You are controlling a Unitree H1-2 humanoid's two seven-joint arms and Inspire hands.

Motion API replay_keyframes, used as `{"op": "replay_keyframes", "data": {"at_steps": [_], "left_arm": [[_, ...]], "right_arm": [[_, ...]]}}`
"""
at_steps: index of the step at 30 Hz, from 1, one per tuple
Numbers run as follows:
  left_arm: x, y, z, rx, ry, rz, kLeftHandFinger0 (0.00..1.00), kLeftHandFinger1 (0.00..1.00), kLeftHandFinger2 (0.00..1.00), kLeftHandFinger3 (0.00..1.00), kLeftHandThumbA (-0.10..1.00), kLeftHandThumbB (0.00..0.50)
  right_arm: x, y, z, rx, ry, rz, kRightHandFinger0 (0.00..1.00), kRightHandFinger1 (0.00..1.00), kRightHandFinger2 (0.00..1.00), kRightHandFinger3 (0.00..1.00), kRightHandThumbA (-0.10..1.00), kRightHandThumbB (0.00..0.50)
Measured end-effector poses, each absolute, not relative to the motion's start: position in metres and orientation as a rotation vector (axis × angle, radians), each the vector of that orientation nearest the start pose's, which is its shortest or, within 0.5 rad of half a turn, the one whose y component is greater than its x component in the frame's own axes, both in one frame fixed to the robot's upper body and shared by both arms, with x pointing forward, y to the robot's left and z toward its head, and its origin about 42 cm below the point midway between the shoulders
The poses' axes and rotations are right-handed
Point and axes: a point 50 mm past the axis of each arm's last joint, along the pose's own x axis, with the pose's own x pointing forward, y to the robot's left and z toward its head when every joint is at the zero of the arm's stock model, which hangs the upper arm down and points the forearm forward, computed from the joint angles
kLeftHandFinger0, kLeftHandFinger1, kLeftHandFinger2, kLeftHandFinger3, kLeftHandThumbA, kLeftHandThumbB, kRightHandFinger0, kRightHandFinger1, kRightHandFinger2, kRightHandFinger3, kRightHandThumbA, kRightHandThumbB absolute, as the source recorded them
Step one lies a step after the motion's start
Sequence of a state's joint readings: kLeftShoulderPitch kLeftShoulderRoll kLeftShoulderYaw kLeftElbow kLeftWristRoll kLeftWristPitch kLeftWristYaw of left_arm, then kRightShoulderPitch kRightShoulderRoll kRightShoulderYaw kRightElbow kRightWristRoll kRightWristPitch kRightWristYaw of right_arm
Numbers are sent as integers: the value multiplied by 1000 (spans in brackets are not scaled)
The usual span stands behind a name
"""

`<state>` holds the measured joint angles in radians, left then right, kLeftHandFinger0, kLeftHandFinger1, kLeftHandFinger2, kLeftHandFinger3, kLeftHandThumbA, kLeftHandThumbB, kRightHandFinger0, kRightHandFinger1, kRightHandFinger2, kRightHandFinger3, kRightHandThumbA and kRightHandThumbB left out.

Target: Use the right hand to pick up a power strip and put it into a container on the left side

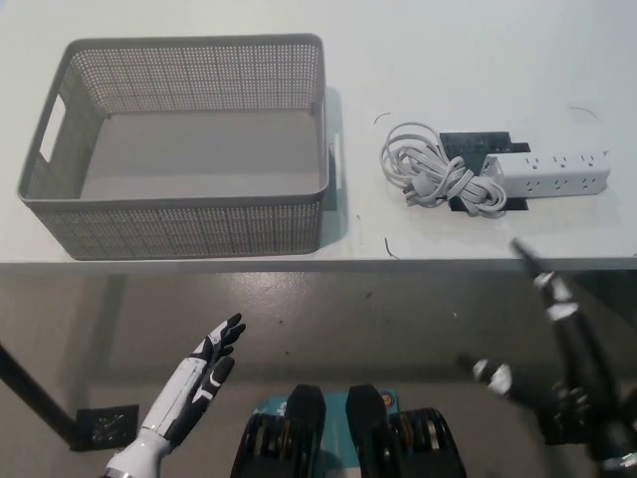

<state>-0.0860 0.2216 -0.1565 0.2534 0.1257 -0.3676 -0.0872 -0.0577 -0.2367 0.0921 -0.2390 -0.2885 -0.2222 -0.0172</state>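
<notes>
A white power strip lies on the white table at the right, with its coiled white cord bundled to its left. It rests partly on a black patch. A grey perforated basket stands empty on the table's left half. My black right hand is raised above table height at the lower right, fingers spread and holding nothing, well short of the strip. My white left hand rests low at the lower left, fingers straight and apart.
The table's front edge runs across the picture's middle, with dark floor below it. A small black square lies on the floor at the lower left. Bare tabletop separates the basket from the cord.
</notes>
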Motion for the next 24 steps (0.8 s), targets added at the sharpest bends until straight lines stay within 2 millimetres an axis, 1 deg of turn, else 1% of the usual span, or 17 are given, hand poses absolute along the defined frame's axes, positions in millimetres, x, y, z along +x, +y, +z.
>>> {"op": "replay_keyframes", "data": {"at_steps": [3,4,5,7,9,10,11,12,14,15,17,18,19,20,22,23,24], "left_arm": [[301,239,72,347,-172,-303,1000,1000,1000,1000,1000,285],[301,239,72,347,-172,-303,1000,1000,1000,1000,1000,278],[302,238,73,347,-173,-303,1000,1000,1000,1000,1000,278],[302,238,73,347,-173,-304,1000,1000,1000,1000,1000,284],[302,238,72,347,-172,-304,1000,1000,1000,1000,1000,285],[302,238,72,347,-172,-304,1000,1000,1000,1000,1000,286],[302,238,72,347,-170,-304,1000,1000,1000,1000,1000,288],[301,238,72,347,-169,-304,1000,1000,1000,1000,1000,288],[301,239,71,347,-168,-304,1000,1000,1000,1000,1000,289],[301,238,71,347,-167,-304,1000,1000,1000,1000,1000,291],[301,239,71,347,-165,-304,1000,1000,1000,1000,1000,291],[301,239,70,347,-164,-304,1000,1000,1000,1000,1000,288],[300,239,70,347,-164,-304,1000,1000,1000,1000,1000,281],[300,239,70,347,-163,-304,1000,1000,1000,1000,1000,288],[299,239,69,347,-160,-304,1000,1000,1000,1000,1000,280],[299,239,69,347,-158,-304,1000,1000,1000,1000,1000,278],[298,240,68,347,-156,-304,1000,1000,1000,1000,1000,279]], "right_arm": [[306,-255,236,-590,-610,109,1000,1000,1000,1000,1000,342],[318,-260,255,-627,-644,107,1000,1000,1000,1000,1000,247],[327,-264,269,-658,-662,104,1000,1000,1000,1000,1000,317],[342,-266,294,-701,-699,103,1000,1000,1000,1000,1000,330],[358,-266,318,-737,-728,102,1000,1000,1000,1000,1000,364],[362,-265,324,-743,-737,102,1000,1000,1000,1000,1000,365],[381,-263,341,-765,-737,105,1000,1000,1000,1000,1000,362],[392,-260,350,-775,-734,108,1000,1000,1000,1000,1000,367],[415,-253,365,-797,-711,122,1000,1000,1000,1000,1000,372],[428,-250,371,-811,-689,130,1000,1000,1000,1000,1000,398],[449,-245,378,-834,-646,143,1000,1000,1000,1000,1000,402],[465,-240,382,-853,-604,158,1000,1000,1000,1000,1000,424],[475,-238,384,-865,-575,165,1000,1000,1000,1000,1000,434],[484,-235,385,-876,-548,174,1000,1000,1000,1000,1000,418],[506,-228,386,-906,-468,198,1000,1000,1000,1000,1000,380],[513,-225,387,-917,-445,206,1000,1000,1000,1000,1000,367],[526,-219,382,-938,-382,226,1000,1000,1000,1000,1000,366]]}}
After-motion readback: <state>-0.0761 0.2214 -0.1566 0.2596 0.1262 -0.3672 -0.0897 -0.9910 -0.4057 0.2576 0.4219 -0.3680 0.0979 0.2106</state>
